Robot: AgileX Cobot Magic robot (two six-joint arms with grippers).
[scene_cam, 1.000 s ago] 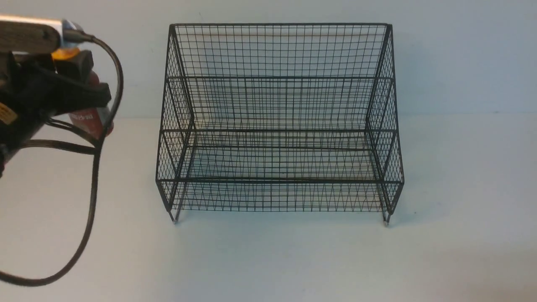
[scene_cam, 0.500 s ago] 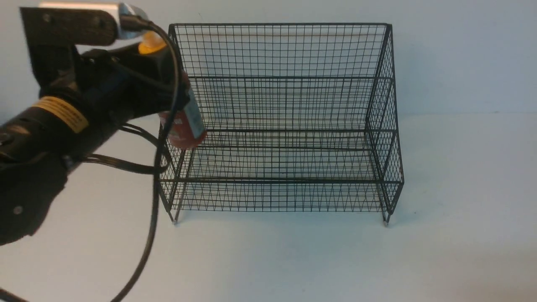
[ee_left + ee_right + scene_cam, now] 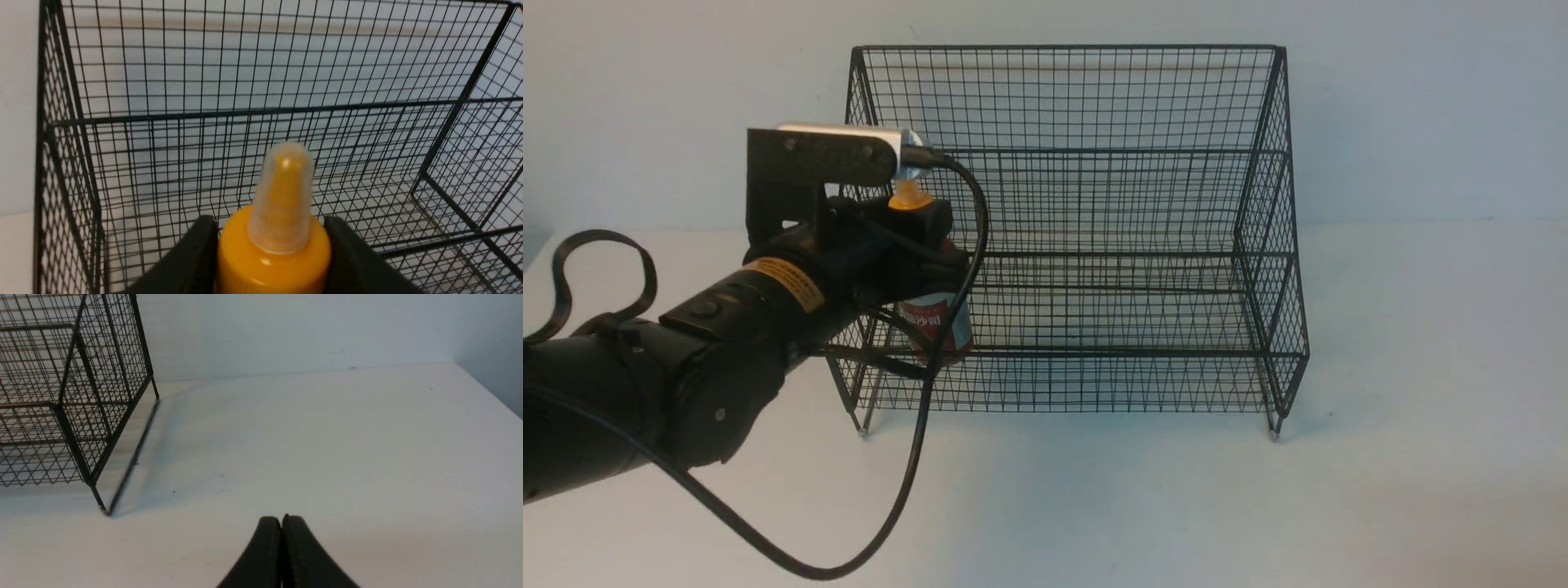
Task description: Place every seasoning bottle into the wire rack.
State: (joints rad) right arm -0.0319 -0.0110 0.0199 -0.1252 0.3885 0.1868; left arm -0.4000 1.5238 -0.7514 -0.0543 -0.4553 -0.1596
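The black wire rack [image 3: 1111, 106] stands at the back of the white table, two stepped tiers, open to the front. My left gripper [image 3: 923, 253] is shut on a seasoning bottle [image 3: 941, 325] with dark red sauce, a red-and-white label and a yellow nozzle cap [image 3: 908, 196]. It holds the bottle upright over the left end of the rack's lower front tier. In the left wrist view the yellow cap [image 3: 274, 245] sits between the two black fingers, with the rack [image 3: 367, 107] beyond. My right gripper [image 3: 282, 519] is shut and empty over bare table, right of the rack [image 3: 77, 396].
The left arm's black cable [image 3: 907, 482] loops down onto the table in front of the rack's left foot. The table's right edge [image 3: 490, 392] shows in the right wrist view. A pale wall stands behind the rack.
My left arm has swung from the far left to the right and come down, carrying the bottle from beside the rack to over its lower tier's left end.
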